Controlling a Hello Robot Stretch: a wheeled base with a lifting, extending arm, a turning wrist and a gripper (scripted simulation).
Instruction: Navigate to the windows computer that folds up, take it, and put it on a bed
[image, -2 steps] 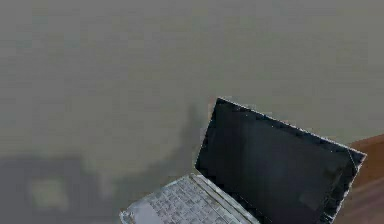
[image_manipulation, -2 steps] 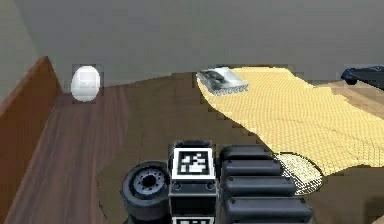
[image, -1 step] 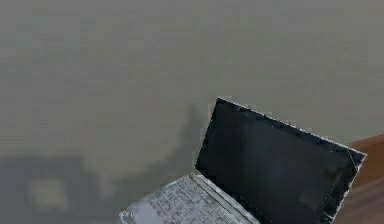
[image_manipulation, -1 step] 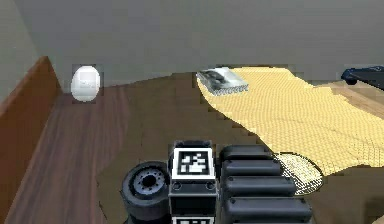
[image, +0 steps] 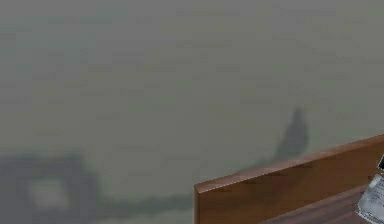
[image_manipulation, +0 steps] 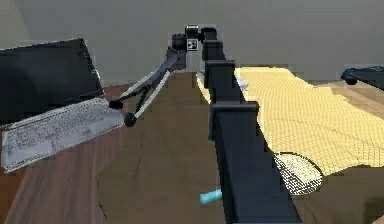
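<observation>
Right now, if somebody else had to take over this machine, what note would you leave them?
The end effector: fingertips at the right edge of the open laptop; I cannot tell whether it holds anything.
The laptop lies on a brown wooden tabletop, screen raised.
Done: the robot stands at the laptop, with its arm reaching out to it.
Left: lift the laptop, drive to a bed, set it down there.

The arm was a dark, square-sectioned bar built of stepped segments. At its far end sat two small white squares with black marks, beside the tool with its dark body and two thin grey fingers tipped in black.
</observation>
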